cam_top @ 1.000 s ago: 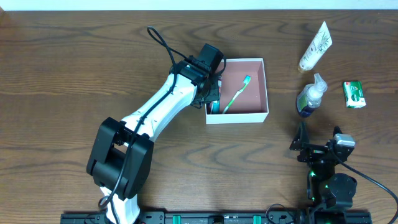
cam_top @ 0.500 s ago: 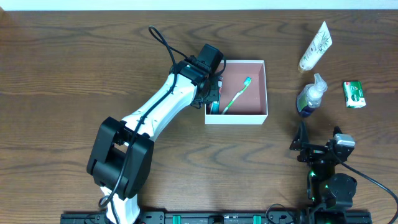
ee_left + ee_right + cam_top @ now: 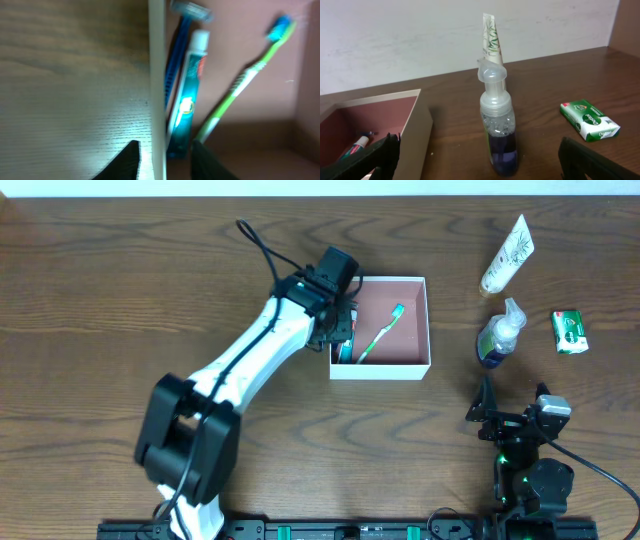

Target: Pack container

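Note:
The container (image 3: 381,368) is a square shallow white-walled box with a pink-brown floor, at centre back. It holds a green toothbrush (image 3: 380,332), a teal toothpaste tube (image 3: 189,95) and a blue razor (image 3: 175,60). My left gripper (image 3: 341,332) is open and straddles the container's left wall (image 3: 157,75), one finger outside and one inside; it holds nothing. My right gripper (image 3: 483,412) is open and empty, low near the table's front right, facing a pump bottle (image 3: 497,130) with purple liquid. The container's right wall shows in the right wrist view (image 3: 417,135).
The pump bottle (image 3: 497,335) stands right of the container. A white tube (image 3: 508,253) stands behind it, also in the right wrist view (image 3: 491,40). A green soap box (image 3: 569,332) lies at far right, also in the right wrist view (image 3: 590,119). Dark wood table (image 3: 100,300).
The left arm has shifted slightly, and the container has barely moved. The right arm has not moved.

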Robot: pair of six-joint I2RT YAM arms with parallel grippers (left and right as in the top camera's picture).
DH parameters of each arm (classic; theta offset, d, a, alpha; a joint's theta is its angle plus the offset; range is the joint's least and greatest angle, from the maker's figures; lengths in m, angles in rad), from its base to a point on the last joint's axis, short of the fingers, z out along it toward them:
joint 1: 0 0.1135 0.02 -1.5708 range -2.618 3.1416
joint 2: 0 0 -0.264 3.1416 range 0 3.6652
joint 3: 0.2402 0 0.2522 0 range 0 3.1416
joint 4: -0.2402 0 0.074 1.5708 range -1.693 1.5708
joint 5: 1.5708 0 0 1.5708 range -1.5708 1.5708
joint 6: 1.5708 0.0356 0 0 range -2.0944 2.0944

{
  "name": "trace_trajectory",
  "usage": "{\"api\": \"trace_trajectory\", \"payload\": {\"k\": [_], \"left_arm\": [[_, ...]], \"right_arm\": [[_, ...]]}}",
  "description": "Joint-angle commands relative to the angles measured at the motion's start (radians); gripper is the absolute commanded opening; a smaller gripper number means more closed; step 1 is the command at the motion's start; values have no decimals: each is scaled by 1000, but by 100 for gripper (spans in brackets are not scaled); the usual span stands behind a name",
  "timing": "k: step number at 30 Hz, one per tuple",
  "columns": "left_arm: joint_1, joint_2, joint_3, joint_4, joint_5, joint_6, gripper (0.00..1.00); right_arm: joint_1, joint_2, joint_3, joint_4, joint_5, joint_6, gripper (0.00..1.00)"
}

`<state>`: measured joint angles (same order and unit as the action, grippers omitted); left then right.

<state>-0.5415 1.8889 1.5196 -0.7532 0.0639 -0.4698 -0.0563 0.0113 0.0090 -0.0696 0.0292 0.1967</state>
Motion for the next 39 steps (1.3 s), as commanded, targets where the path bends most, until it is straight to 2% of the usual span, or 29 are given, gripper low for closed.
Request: {"api": "trace_trajectory", "payload": {"k": [1,8,11,18,24,36,38,39], "left_arm": [[26,-166,51,-10,-12,25,42],[116,-402,51,-145,-51,77,63],[178,-476,51,-267,-135,77,64],[314,-624,34,-435,-140,77,64],[348,-833,-60,-431,-159,76,64],[348,-1362,-405,-319,-223,69,64],[348,-1431,-469,-315,-223,64,65],[348,-1458,-496,-313,-223,64,69]], "right_arm": [[-10,-5,-3,-2,-3,-14,99],[-10,-5,-3,-2,-4,-14,99],[-10,-5,-3,-2,-4,-14,99],[-10,-5,-3,-2,-4,-14,99],[-10,-5,-3,-2,-4,-14,99],[-10,-5,-3,-2,-4,-14,99],[-10,-5,-3,-2,-4,-14,99],[-10,-5,-3,-2,-4,-14,99]]}}
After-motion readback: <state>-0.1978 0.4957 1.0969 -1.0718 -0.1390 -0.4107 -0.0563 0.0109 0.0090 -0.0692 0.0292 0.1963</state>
